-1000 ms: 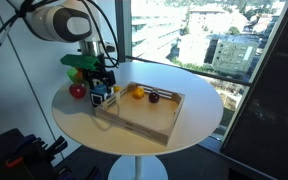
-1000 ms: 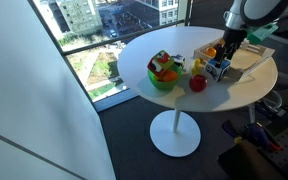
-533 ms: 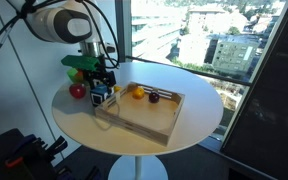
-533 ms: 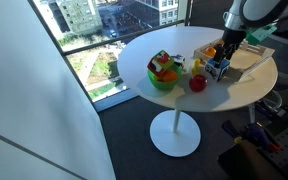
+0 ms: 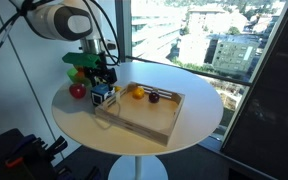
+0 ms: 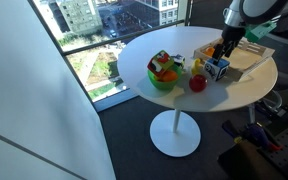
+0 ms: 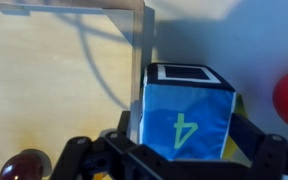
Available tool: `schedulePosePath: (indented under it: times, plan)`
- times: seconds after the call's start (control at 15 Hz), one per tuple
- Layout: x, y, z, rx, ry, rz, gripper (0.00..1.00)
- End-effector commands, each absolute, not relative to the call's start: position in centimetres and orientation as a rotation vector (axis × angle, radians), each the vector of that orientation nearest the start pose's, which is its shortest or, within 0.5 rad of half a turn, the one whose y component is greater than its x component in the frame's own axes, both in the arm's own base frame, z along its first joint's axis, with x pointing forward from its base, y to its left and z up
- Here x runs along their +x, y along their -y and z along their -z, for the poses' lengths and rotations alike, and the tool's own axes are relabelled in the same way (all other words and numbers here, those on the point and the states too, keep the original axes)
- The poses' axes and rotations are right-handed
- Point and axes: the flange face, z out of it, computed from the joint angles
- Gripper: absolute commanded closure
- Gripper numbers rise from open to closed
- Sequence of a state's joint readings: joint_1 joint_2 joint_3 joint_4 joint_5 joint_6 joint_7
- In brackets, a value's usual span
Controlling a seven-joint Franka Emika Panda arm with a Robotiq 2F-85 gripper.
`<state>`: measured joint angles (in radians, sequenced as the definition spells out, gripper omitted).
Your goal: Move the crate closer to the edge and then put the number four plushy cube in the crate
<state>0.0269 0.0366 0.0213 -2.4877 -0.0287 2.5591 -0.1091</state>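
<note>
The number four plushy cube (image 7: 187, 115) is blue with a green 4 and stands on the table against the crate's outer corner, seen in both exterior views (image 5: 102, 96) (image 6: 217, 68). The crate (image 5: 172, 118) is a shallow pale wooden tray, whose wall (image 7: 139, 50) rises just left of the cube in the wrist view. My gripper (image 7: 189, 142) hangs straight over the cube and is open, with a black finger on each side of it. The exterior views show the gripper (image 5: 100, 84) (image 6: 222, 56) low over the cube.
A red apple (image 5: 77, 91) (image 6: 197, 83) lies beside the cube. A green bowl (image 6: 164, 78) of toys stands further along the round white table (image 5: 134, 135). An orange fruit (image 5: 137, 92) and a dark plum (image 5: 153, 97) lie inside the crate.
</note>
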Motion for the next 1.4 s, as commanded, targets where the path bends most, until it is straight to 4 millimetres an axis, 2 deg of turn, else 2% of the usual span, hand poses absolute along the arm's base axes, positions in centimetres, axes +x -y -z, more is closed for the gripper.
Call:
schedulePosePath:
  times: [0.0,0.53,1.33]
  plan:
    - [47.7,-2.6,-28.8,-3.139,0.276,0.076,0.0]
    - [47.9,-3.2,-28.4,-3.141,0.291,0.069,0.0]
    - [47.8,-2.8,-27.2,-3.157,0.284,0.038,0.0]
